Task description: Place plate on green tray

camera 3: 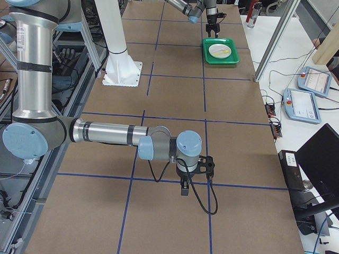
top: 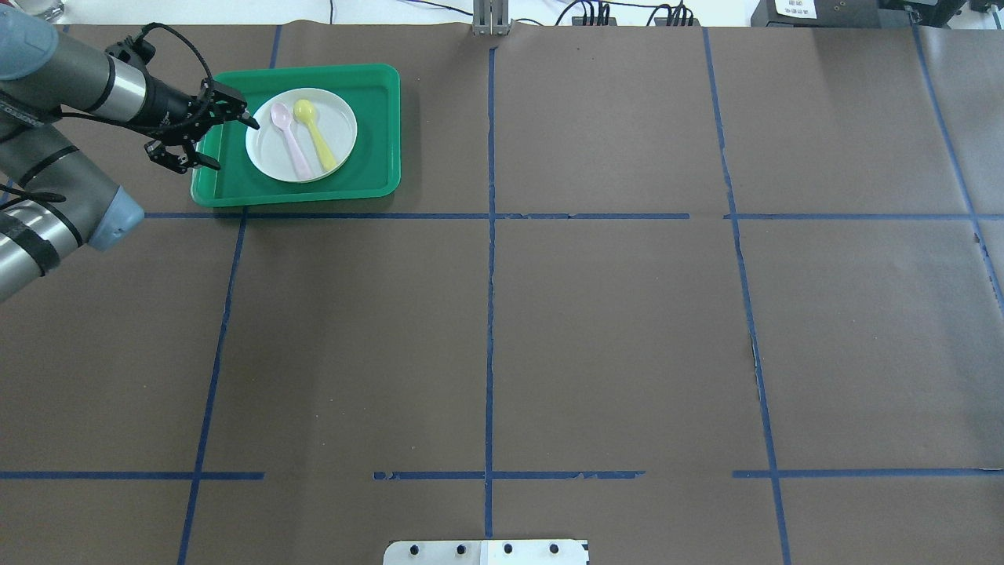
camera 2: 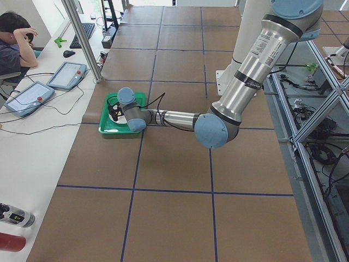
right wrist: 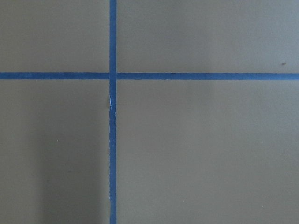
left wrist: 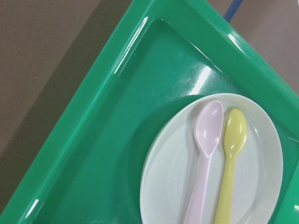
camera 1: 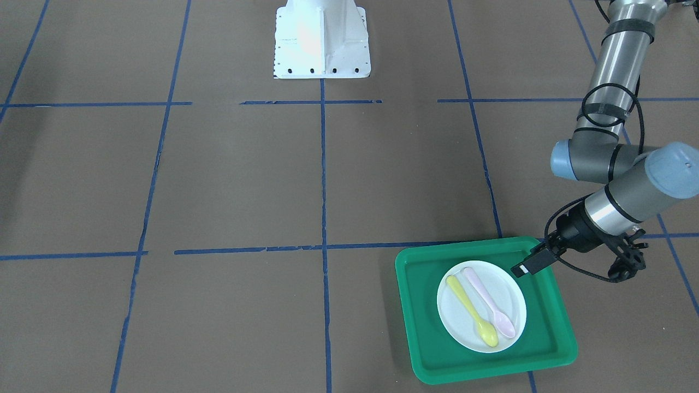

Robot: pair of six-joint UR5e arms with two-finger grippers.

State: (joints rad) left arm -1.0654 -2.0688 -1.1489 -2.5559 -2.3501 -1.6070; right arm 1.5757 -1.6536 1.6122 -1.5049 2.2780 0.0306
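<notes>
You have the plate (top: 339, 124) lying in the green tray (top: 376, 133) with two spoons (top: 289, 145) on it, the left gripper (top: 234, 144) wide open and empty at its edge, while the right gripper (camera 3: 185, 186) is wide open and empty above the bare table.

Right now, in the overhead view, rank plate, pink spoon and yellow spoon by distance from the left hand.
From the left hand, open over the green tray's left side:
1. Plate, its left rim nearest.
2. Pink spoon, on the plate's left half.
3. Yellow spoon, on the plate's right half.
</notes>
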